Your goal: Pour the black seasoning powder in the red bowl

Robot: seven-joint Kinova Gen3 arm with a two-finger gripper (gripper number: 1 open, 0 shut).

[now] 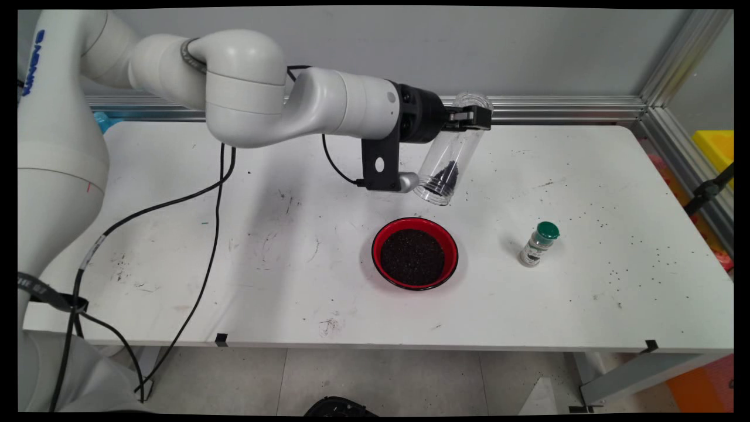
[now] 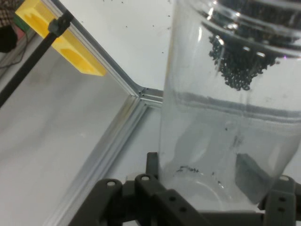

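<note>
The tool (image 1: 476, 117) is gripping a clear plastic jar (image 1: 451, 153) near its closed end, its fingers clamped on either side of the jar's wall, and is holding it up in the air above the white worktop (image 1: 281, 246). The jar is tilting with its open mouth pointing down and toward the near side, and a small clump of dark grains (image 1: 444, 174) is sitting just inside that mouth. In the hand view the same dark grains (image 2: 237, 66) are gathering at the far end of the jar (image 2: 225, 136). Below the jar's mouth, slightly nearer the camera, a red bowl (image 1: 415, 253) is resting on the worktop, filled with dark grains. To the bowl's right, well apart, a small spice bottle with a green cap (image 1: 539, 244) is standing upright. Loose dark specks are lying scattered over the worktop's right part.
</note>
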